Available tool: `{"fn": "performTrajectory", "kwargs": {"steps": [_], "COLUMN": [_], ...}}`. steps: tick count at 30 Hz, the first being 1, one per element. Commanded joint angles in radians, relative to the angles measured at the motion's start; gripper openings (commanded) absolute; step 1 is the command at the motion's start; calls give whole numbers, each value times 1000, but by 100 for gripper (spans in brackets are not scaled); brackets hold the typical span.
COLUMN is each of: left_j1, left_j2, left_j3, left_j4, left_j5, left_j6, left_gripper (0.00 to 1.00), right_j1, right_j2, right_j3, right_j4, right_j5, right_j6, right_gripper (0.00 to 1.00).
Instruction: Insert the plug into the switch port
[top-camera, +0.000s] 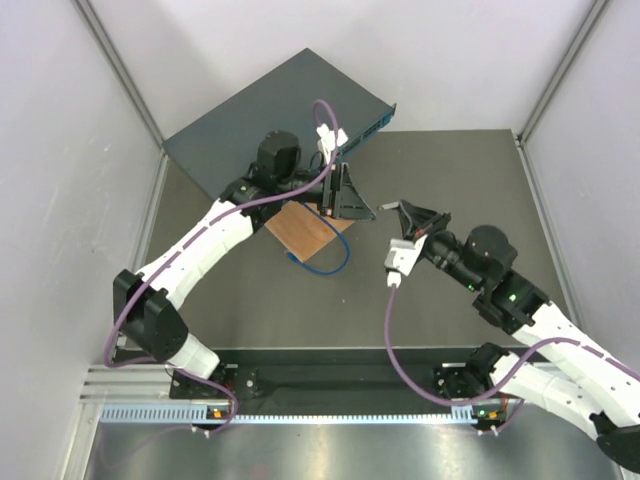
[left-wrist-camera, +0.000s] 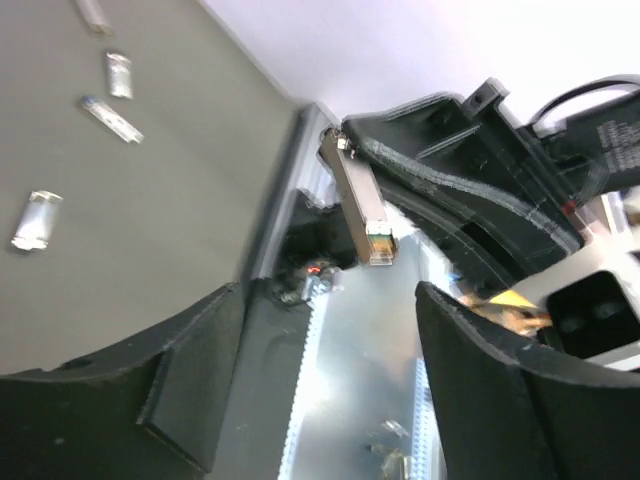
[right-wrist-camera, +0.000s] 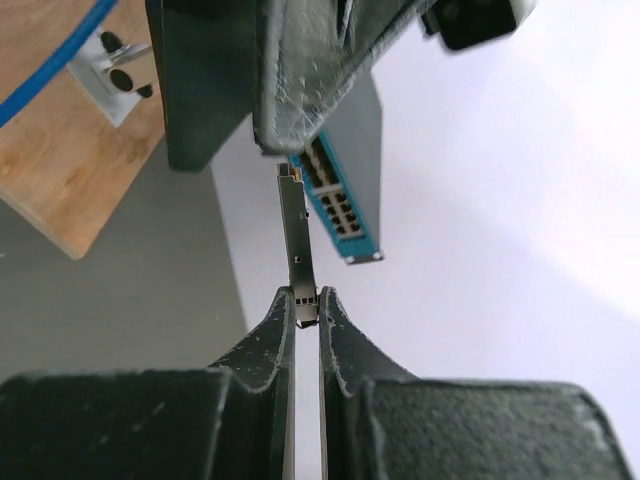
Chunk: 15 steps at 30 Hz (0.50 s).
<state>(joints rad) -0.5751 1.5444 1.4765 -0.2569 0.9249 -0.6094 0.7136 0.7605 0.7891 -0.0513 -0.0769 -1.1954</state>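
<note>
Two arms are up over the table (top-camera: 450, 290) and both share the job, the right one holding the plug out for the left one to take. The right end effector (right-wrist-camera: 303, 300) is pinched tight on the tail end of the plug (right-wrist-camera: 293, 230), a slim metal stick that points away from the fingers toward the open left end effector. The switch, a dark box, lies at the far side of the table, and its row of ports (right-wrist-camera: 335, 205) faces the open corner. From the right wrist the plug tip sits just short of the left fingers and well away from the ports, not yet in any of them.

The left end effector (left-wrist-camera: 328, 295) hangs close by with its fingers spread wide and nothing between them, above the wooden board (top-camera: 305, 235) and the blue cable (top-camera: 325, 262).

Now the trouble spots, as I read them. One of the left arm's fingers looms right over the plug tip in the right wrist view, so a straight push could knock the plug against it. The grip is only on the very end of the plug, and any sideways nudge could swing it in the fingers. The tip is still well away from the ports, and the plug has to pass to the left fingers first. Nothing holds the switch, and a hard shove might slide it away.
</note>
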Motion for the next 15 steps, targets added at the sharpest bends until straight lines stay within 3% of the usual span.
{"fn": "performTrajectory", "kwargs": {"steps": [1, 2, 4, 15], "left_j1": [3, 1, -12, -40], "left_j2": [-61, -66, -76, -64], "left_j3": [-88, -116, -174, -220], "left_j4": [309, 382, 488, 589], "left_j5": [106, 124, 144, 170], "left_j6": [-211, -324, -394, -486], "left_gripper": [73, 73, 69, 47], "right_j1": [70, 84, 115, 156], "right_j2": [-55, -59, -76, -93], "right_j3": [-56, -62, -77, -120], "right_j4": [178, 180, 183, 202], "right_j5": [69, 71, 72, 68], "right_j6": [-160, -176, -199, -240], "right_gripper": [0, 0, 0, 0]}}
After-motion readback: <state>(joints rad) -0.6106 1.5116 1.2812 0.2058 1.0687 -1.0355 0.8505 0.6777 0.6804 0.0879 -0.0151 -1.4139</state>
